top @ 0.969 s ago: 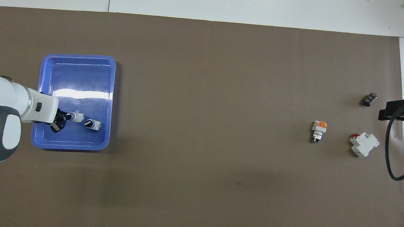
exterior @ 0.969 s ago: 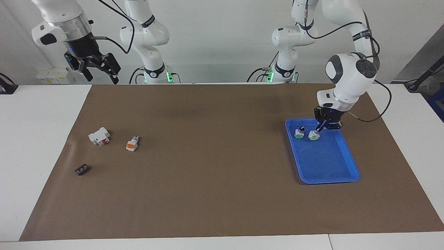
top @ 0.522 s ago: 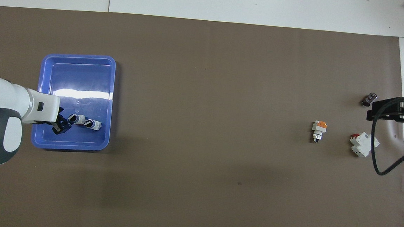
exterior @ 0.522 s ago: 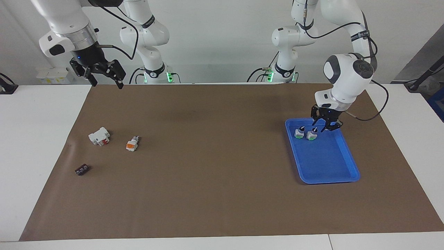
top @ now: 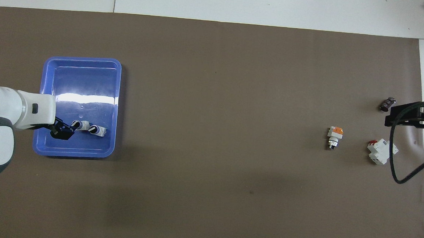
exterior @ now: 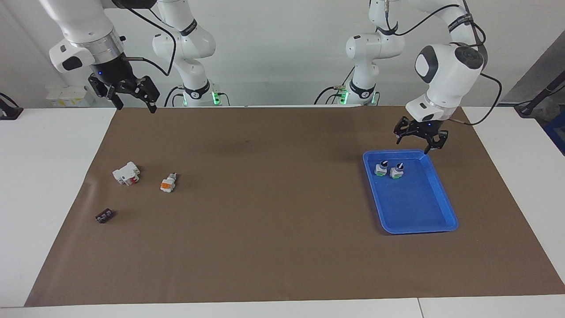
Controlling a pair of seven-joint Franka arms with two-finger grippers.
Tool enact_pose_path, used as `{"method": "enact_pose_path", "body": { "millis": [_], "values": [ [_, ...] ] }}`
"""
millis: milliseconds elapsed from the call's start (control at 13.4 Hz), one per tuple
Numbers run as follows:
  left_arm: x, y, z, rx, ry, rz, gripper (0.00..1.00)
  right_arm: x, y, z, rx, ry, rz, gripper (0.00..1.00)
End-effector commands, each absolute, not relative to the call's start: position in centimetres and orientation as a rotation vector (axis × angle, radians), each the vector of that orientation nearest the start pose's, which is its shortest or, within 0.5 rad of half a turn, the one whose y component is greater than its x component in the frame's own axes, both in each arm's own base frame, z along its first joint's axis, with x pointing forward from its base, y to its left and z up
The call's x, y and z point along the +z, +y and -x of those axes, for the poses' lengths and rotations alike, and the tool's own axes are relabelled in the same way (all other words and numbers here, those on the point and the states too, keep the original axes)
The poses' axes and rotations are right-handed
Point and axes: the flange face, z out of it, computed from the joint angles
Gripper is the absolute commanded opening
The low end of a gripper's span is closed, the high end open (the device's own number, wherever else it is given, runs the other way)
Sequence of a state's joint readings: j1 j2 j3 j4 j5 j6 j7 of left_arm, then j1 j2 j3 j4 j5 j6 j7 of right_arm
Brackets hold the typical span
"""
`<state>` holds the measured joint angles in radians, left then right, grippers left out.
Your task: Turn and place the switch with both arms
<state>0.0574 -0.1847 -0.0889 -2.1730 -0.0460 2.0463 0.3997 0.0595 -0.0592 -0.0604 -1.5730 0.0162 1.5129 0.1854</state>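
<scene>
Two green-ended switches stand side by side, knobs up, in a blue tray (exterior: 437, 207) near the left arm's end of the brown mat (exterior: 273, 212). Both sit at the tray's end nearest the robots: the switch (exterior: 396, 171) toward the left arm's edge, and a second switch (exterior: 381, 168) just beside it toward the table's middle.

The left gripper (exterior: 420, 138) hangs in the air over the tray's nearest rim, its jaws spread wide and empty, clear of both switches. In the overhead view that gripper (top: 61, 131) covers the tray's corner next to the switch (top: 78, 125), with the second switch (top: 97, 130) apart from it.

The right gripper (exterior: 130, 93) waits raised over the middle of the mat's edge at the right arm's end; its jaws stand open and hold nothing.

Toward the right arm's end of the mat lie three other parts, well apart from the tray: an orange-ended switch (exterior: 168, 182), a white block with red (exterior: 126, 173) nearer the mat's edge, and a small dark component (exterior: 104, 216) farther from the robots.
</scene>
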Motion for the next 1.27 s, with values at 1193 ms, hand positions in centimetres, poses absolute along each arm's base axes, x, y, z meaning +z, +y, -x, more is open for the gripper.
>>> {"method": "enact_pose_path", "body": {
  "millis": [1193],
  "values": [
    [69.1, -2.0, -50.8, 0.041, 0.114, 3.100, 1.00, 65.2, -0.3, -53.0, -0.005, 0.258, 3.133, 1.00]
  ]
}}
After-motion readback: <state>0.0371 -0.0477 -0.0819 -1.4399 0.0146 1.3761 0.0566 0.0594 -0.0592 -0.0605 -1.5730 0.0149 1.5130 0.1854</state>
